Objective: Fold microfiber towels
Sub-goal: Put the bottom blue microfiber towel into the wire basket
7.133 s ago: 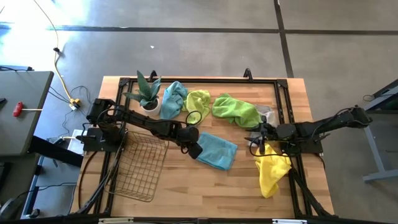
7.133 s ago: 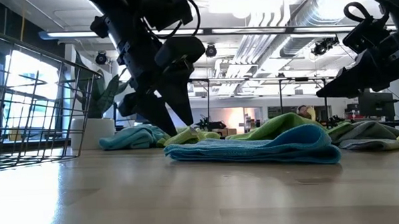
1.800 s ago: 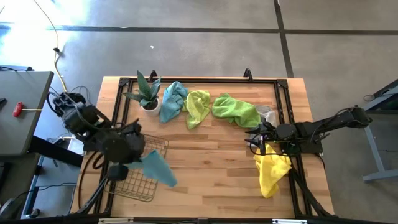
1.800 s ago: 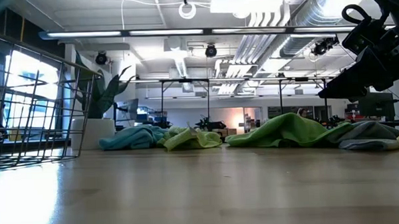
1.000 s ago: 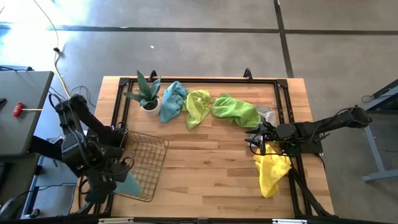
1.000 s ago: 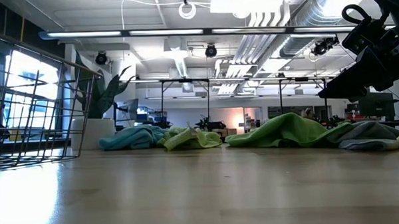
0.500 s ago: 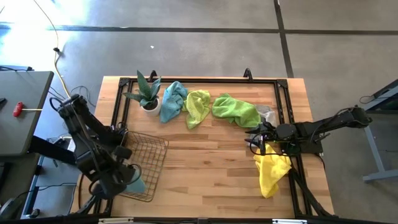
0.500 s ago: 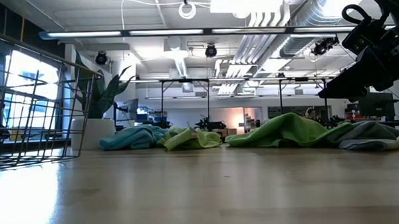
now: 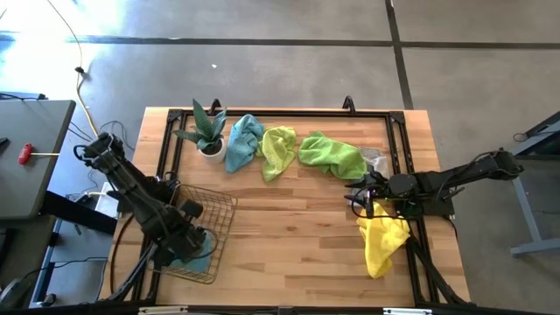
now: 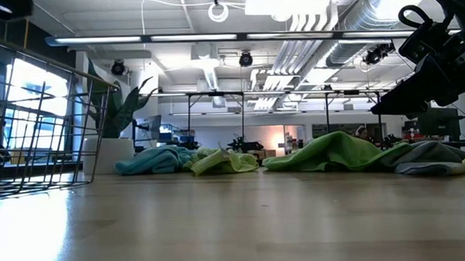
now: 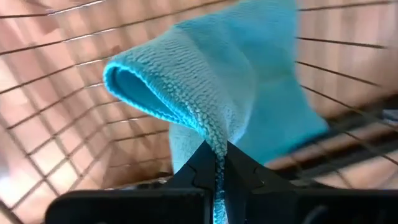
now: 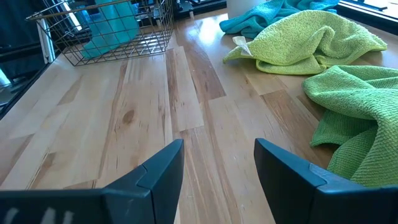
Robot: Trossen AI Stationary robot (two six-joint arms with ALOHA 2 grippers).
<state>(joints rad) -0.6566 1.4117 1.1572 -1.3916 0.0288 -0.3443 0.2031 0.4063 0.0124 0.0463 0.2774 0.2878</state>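
Folded teal towel going into the basket

High view: left claw (image 9: 191, 248) over wire basket (image 9: 219, 210) at the surface's near left corner, right claw (image 9: 360, 199) idle by the right edge. Left wrist view: fingers pinched on teal towel (image 11: 249, 93); lower until it rests flat, then let go. Right wrist view: fingers (image 12: 155, 169) apart, empty.

Most of the teal towel (image 9: 194, 254) in the basket (image 9: 219, 229), behind left arm.
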